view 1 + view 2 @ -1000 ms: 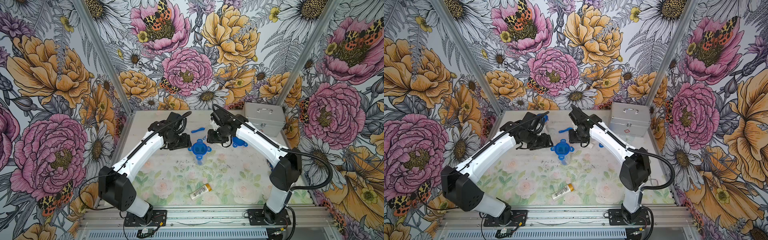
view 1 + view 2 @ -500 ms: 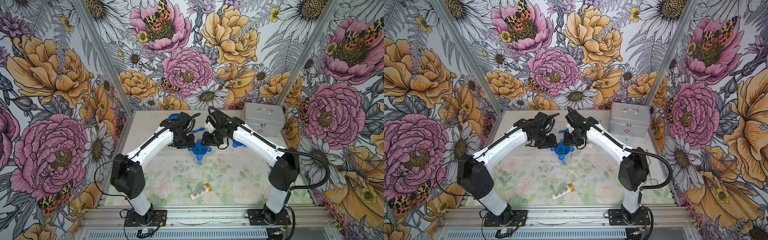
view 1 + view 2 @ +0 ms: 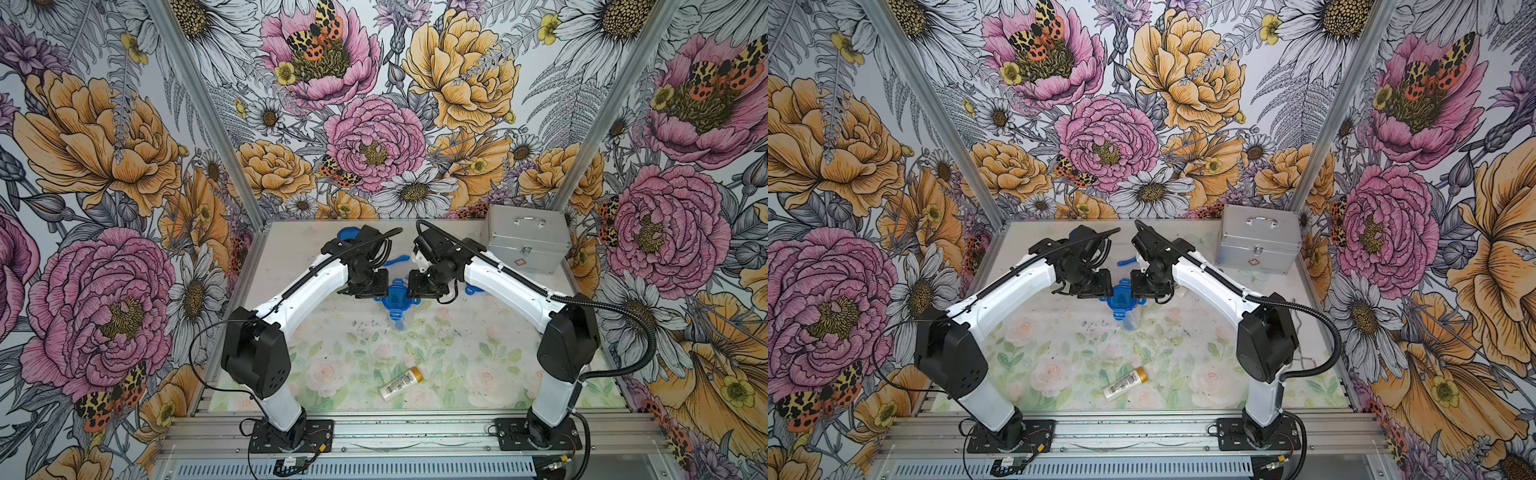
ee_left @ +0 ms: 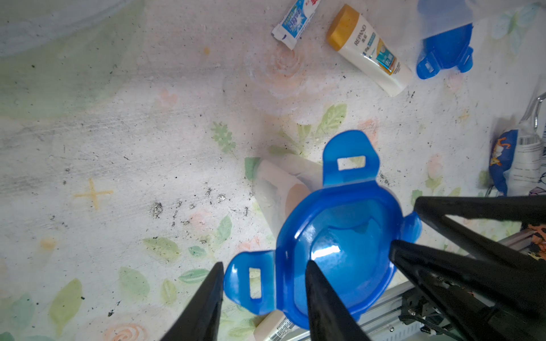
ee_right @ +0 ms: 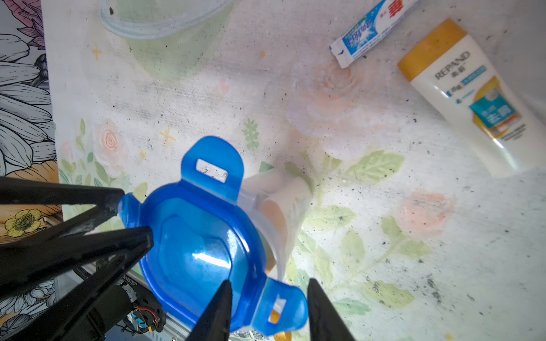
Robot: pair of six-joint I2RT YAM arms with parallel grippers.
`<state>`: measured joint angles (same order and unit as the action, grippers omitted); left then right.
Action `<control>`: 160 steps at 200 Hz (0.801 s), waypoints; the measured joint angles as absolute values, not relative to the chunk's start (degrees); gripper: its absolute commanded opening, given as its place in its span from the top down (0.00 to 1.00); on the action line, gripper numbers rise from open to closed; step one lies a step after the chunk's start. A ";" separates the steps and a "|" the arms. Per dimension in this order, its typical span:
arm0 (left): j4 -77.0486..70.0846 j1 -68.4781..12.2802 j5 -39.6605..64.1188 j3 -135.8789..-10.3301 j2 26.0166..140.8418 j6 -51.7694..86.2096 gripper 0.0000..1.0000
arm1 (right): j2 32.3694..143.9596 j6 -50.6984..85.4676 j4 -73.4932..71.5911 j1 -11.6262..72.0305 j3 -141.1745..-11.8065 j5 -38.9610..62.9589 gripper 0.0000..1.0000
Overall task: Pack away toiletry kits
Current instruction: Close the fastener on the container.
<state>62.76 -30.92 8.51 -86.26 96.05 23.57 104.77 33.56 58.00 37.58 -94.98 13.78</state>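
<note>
A clear cup (image 4: pixel 277 189) with a blue four-tabbed lid (image 3: pixel 394 296) (image 3: pixel 1121 297) stands mid-table, a white bottle showing inside it. My left gripper (image 3: pixel 376 286) (image 4: pixel 263 295) hangs over the lid's left side, open, its fingers straddling one tab (image 4: pixel 251 283). My right gripper (image 3: pixel 413 286) (image 5: pixel 267 307) is open on the opposite side, straddling another tab (image 5: pixel 280 307). A loose gold-capped bottle (image 3: pixel 401 381) (image 3: pixel 1125 383) lies near the front. Another bottle (image 4: pixel 369 50) (image 5: pixel 472 97) and a toothpaste tube (image 4: pixel 294 25) (image 5: pixel 369 32) lie beyond the cup.
The silver case (image 3: pixel 528 243) (image 3: pixel 1258 243) stands shut at the back right. A blue toothbrush (image 3: pixel 395 261) lies behind the cup. Spare blue lids sit at the back left (image 3: pixel 345 235) and under the right arm (image 3: pixel 473 287). An empty clear cup (image 5: pixel 165 29) lies farther back.
The left arm swung in rightward to the lidded cup and its jaws narrowed around a tab. The right gripper edged left onto the lid and narrowed slightly.
</note>
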 measured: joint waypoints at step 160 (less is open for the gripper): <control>60.60 -32.01 7.70 -84.53 95.02 24.08 0.64 | 103.92 33.39 56.29 37.69 -93.17 13.13 0.58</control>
<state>60.60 -32.01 7.70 -84.53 95.02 24.08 103.92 33.39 56.29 37.69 -93.17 13.13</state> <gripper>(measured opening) 0.361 0.423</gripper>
